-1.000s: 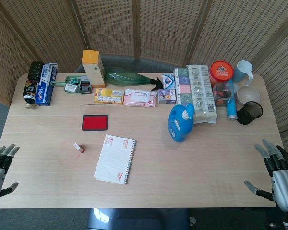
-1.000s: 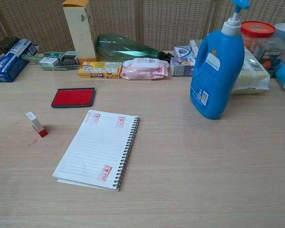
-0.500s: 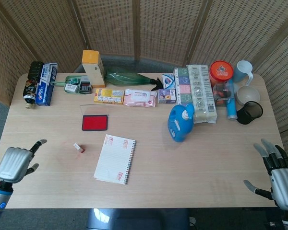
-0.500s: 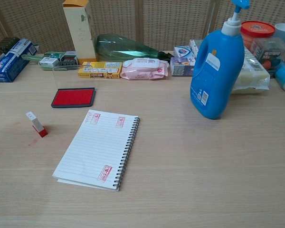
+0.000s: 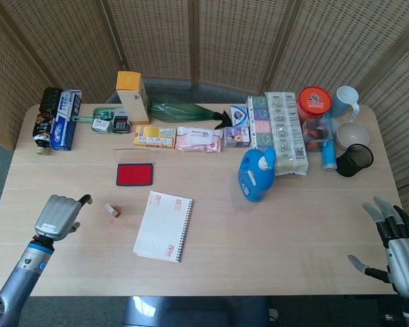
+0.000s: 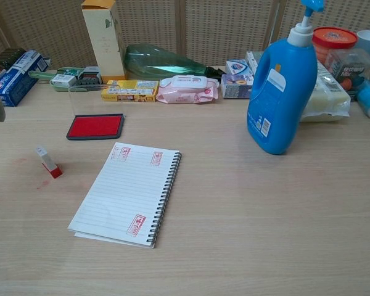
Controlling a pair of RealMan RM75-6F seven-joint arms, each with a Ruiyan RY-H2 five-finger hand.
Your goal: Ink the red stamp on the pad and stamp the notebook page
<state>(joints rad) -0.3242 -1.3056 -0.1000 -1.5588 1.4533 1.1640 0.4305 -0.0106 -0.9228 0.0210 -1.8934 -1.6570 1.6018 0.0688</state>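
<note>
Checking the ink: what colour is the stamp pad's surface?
Red, in a dark frame; the stamp pad shows best in the chest view.

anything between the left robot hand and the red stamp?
Nothing visible. The left robot hand sits just left of the red stamp with only bare table between them; ink pad and notebook lie beyond it.

A small red stamp (image 5: 112, 210) with a white upper part is seen tilted on the table, in the left half of the frame, untouched. An open ink pad (image 5: 135, 174), dark-framed with a red surface, is laid flat above and slightly right of it. A spiral-bound lined notebook (image 5: 163, 225) is laid open near centre, slightly rotated, its page marked by three red stamp prints (image 6: 135, 224).
</note>
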